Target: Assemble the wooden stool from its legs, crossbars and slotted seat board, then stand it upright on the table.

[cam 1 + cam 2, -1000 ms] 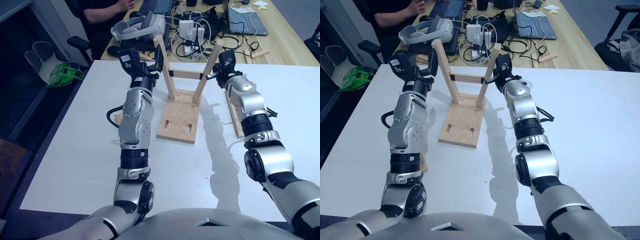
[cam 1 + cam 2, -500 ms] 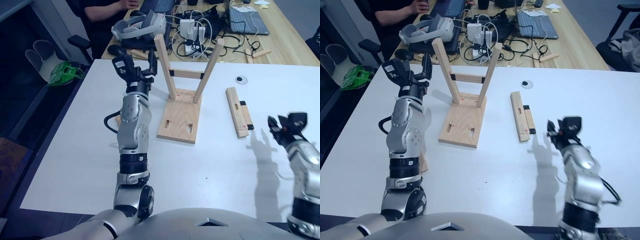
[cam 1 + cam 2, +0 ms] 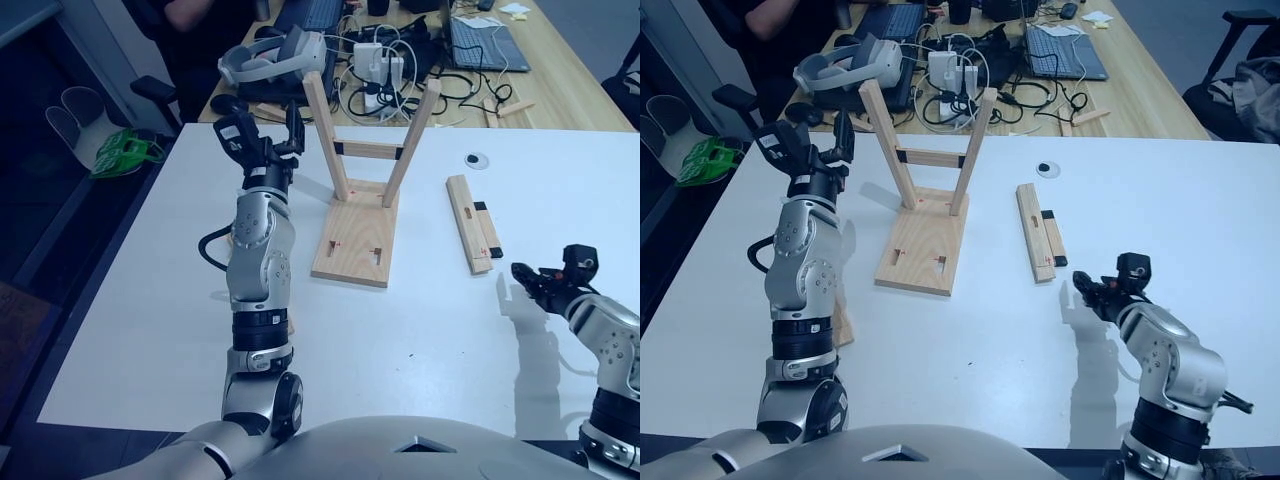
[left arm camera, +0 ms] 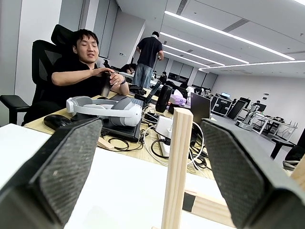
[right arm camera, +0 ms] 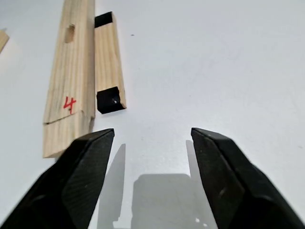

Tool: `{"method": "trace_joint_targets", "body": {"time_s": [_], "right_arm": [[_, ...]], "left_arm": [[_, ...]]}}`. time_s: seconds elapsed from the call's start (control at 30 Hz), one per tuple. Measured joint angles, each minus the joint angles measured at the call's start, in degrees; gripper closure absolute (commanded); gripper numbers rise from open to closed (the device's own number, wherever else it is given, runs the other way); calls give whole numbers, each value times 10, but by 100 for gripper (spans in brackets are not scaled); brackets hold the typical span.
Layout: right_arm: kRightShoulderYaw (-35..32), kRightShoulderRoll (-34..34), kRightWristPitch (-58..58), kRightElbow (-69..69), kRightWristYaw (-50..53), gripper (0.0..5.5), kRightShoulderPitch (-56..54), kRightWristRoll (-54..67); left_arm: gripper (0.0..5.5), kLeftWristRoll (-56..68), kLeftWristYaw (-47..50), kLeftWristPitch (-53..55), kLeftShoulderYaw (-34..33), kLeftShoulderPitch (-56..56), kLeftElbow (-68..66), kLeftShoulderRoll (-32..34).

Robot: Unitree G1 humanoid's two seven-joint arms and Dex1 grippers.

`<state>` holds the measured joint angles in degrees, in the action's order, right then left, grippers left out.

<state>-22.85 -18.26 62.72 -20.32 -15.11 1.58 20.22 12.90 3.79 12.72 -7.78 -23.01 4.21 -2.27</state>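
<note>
Right gripper (image 5: pixel 151 138) hangs low over the white table (image 3: pixel 430 340), its fingers spread apart with nothing between them. Just ahead of its fingertips, a loose leg (image 5: pixel 69 81) marked with a red 4 lies flat on the table. A short crossbar (image 5: pixel 108 62) with black ends lies close against the leg's side. Farther ahead and off to this gripper's left, the slotted seat board (image 3: pixel 350 250) lies flat, with two upright legs (image 3: pixel 330 135) standing at its far end, joined by a fixed crossbar (image 3: pixel 368 150). Left of those, the left gripper (image 3: pixel 265 130) is raised, wide open and empty, facing the nearest upright. Beyond it stands a desk (image 3: pixel 560 85) with a headset (image 3: pixel 270 55).
</note>
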Motion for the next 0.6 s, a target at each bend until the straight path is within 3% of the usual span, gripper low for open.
{"method": "trace_joint_targets", "body": {"time_s": [0.27,0.43,0.6], "right_arm": [[80,12,21,4,51,245,-29,-29],[89,2,19,8,59,245,-40,-42],[77,-13,-61,-3,44,245,-38,-48]], "left_arm": [[171,1,-2,2,0,-1,0,0],[171,1,-3,2,0,-1,0,0],[171,1,-5,2,1,-1,0,0]]}}
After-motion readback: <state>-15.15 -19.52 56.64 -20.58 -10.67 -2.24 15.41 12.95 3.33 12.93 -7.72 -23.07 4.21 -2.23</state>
